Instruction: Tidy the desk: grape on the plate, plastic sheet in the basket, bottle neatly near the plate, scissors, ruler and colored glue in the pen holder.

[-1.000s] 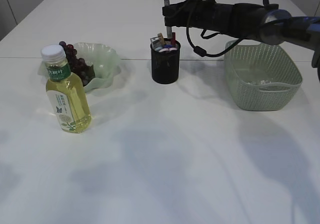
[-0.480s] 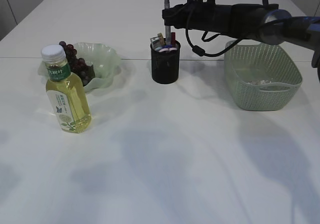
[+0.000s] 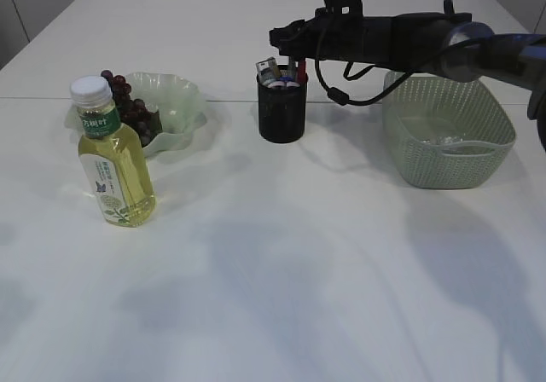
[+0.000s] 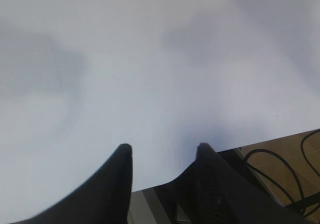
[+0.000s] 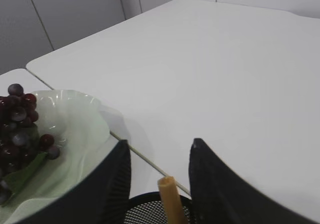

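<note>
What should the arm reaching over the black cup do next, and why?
Probably lift the right gripper up and pull it back from the pen holder. Its jaws are open and hold nothing, with items standing in the holder below. The grapes lie on the plate, the bottle stands beside it, and something pale lies in the basket, so little seems left.

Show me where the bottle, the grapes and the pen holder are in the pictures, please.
bottle (image 3: 113, 170), exterior view, on its yellow body below the label.
grapes (image 3: 132, 109), exterior view, on the dark bunch in the plate.
pen holder (image 3: 282, 111), exterior view, on its black mesh wall.
</note>
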Robot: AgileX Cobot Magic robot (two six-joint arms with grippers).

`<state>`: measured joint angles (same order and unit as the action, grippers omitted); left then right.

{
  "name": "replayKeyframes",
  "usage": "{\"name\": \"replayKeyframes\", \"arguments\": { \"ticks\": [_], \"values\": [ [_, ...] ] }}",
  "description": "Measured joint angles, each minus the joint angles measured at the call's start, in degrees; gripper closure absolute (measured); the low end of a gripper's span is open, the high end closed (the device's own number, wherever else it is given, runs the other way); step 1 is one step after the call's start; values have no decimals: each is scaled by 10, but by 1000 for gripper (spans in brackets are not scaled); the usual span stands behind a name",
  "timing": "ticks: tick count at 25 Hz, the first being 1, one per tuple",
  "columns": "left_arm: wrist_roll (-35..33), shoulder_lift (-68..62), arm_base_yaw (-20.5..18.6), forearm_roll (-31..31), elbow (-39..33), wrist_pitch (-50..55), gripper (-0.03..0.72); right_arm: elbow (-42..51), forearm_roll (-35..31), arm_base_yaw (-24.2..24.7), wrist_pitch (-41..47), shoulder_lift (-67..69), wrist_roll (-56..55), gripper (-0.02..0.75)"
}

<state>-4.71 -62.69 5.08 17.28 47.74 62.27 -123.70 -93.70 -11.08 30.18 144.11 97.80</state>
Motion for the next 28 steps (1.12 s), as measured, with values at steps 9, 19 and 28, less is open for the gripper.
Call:
{"name": "replayKeyframes", "arguments": {
  "ticks": [9, 19, 28],
  "values": [
    [0, 0, 0, 0, 0, 0, 380, 0, 98, 0, 12, -17, -131, 373],
    [0, 0, 0, 0, 0, 1, 380, 0, 688, -1, 198, -164, -774, 398],
    [0, 0, 0, 0, 0, 4, 380, 1, 901, -1, 389, -262, -944, 405]
  ]
}}
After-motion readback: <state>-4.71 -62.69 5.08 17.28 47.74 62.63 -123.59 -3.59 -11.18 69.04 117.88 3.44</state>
